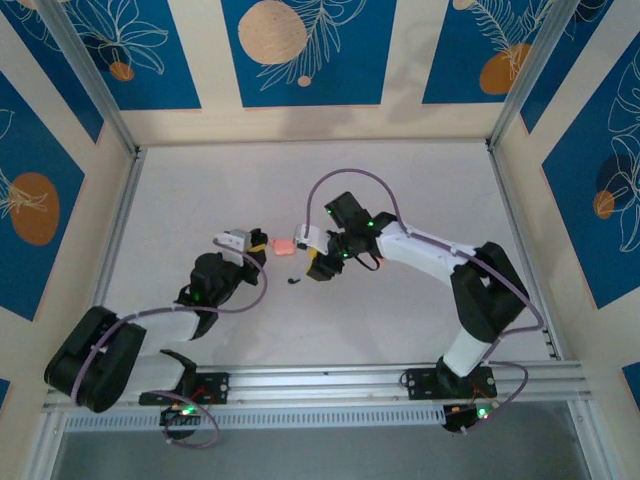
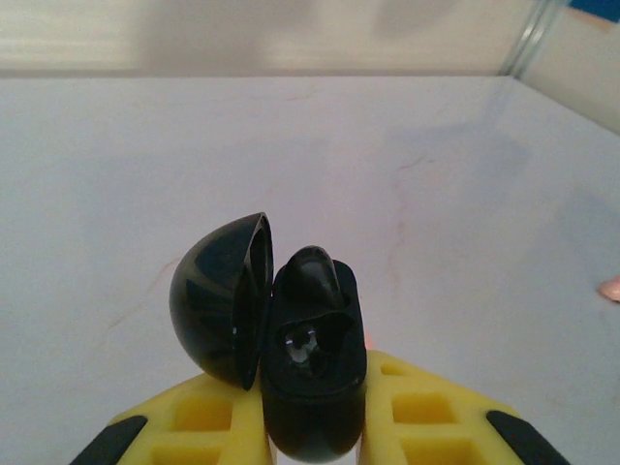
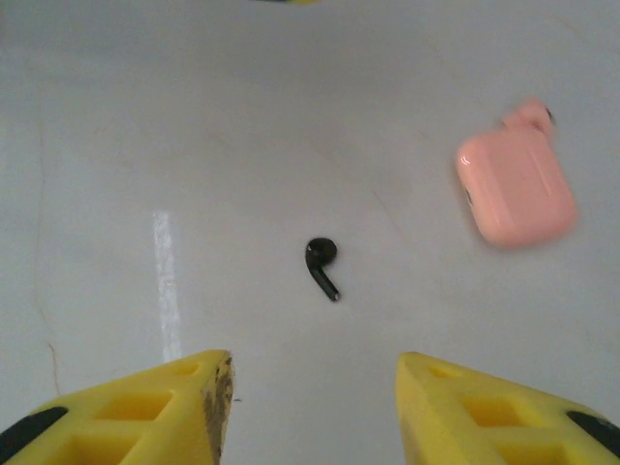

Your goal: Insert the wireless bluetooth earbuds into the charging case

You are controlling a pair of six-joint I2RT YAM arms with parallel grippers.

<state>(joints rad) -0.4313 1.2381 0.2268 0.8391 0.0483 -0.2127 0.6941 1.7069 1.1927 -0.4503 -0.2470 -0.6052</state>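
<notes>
White tabletop (image 1: 400,200) is seen inside a walled, blue-patterned enclosure. Left arm (image 1: 150,330) and right arm (image 1: 430,250) are bent inward, tips brought near each other at table centre.

Left gripper (image 1: 257,243) (image 2: 315,392): yellow fingers (image 2: 208,421) are clamped on a black glossy clamshell case (image 2: 312,363), gripped at both sides. Case is held upright, its domed lid (image 2: 218,300) swung open to the left, the inner cavity facing the wrist camera. A dark rounded shape is seen at the top of the case body; whether it is an earbud cannot be told.

Right gripper (image 1: 316,266) (image 3: 315,373): yellow fingers (image 3: 165,402) are spread apart, nothing between them, held above the table.

Salmon-pink rounded-square plastic box (image 1: 283,246) (image 3: 515,189) is lying closed on the table between the two grippers, just beside the left fingertips.

Small dark stemmed earbud (image 1: 293,280) (image 3: 323,265) is lying loose on the table, ahead of the right fingers and in line with their gap, apart from the pink box and untouched.

Tiny pale pink bit (image 3: 528,114) is seen touching the far edge of the pink box; detail too small to tell.
</notes>
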